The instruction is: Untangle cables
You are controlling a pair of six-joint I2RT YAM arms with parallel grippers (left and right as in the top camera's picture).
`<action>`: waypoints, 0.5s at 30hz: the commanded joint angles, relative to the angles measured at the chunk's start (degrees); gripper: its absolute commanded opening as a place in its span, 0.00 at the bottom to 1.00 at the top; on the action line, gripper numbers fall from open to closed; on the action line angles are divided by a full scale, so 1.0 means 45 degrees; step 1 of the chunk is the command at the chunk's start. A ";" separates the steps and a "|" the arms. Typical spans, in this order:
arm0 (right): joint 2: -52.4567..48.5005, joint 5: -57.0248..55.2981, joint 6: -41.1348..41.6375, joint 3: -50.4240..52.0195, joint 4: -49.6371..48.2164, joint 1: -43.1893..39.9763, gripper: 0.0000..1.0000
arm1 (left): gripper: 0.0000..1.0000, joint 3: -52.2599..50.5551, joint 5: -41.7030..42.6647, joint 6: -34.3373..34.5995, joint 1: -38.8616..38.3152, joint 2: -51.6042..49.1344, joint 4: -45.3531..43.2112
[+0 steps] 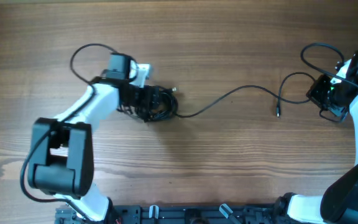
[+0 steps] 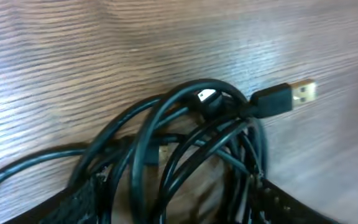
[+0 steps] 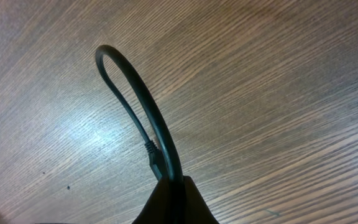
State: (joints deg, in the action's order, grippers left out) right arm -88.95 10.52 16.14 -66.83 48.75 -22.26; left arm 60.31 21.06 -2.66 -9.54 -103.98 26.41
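The cables form a black tangle (image 1: 161, 103) left of centre on the wooden table. One thin strand (image 1: 229, 94) trails right from the tangle and ends in a small plug (image 1: 277, 114). My left gripper (image 1: 143, 99) sits on the tangle. In the left wrist view the coils (image 2: 185, 143) fill the gap between its two fingers (image 2: 179, 208), and a USB plug (image 2: 291, 96) sticks out to the right. My right gripper (image 1: 321, 93) at the far right is shut on a folded cable loop (image 3: 135, 93), with a plug's strain relief (image 3: 153, 152) beside the jaws (image 3: 178, 186).
Thicker black arm wires (image 1: 86, 53) loop near the left wrist and above the right gripper (image 1: 319, 53). The arm bases stand along the front edge (image 1: 185, 214). Bare wood table (image 1: 229, 162) lies between the arms.
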 commanded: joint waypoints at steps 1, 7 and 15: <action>-0.0165 0.0272 -0.0257 -0.0121 -0.0019 0.0073 0.04 | 0.56 -0.0083 -0.4163 0.0083 -0.1030 -0.0063 -0.0253; -0.0165 0.0262 -0.0267 -0.0121 -0.0029 0.0073 0.04 | 0.07 -0.0083 -0.6382 0.3094 -0.0534 -0.0063 -0.0243; -0.0165 -0.3614 0.1491 -0.0121 -0.0316 -0.0039 0.04 | 0.04 -0.0083 -0.3857 0.6071 0.4464 -0.0063 0.1258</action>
State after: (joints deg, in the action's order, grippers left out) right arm -88.95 5.56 18.72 -66.83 48.53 -21.37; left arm 60.34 -1.80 20.32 2.48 -103.98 31.07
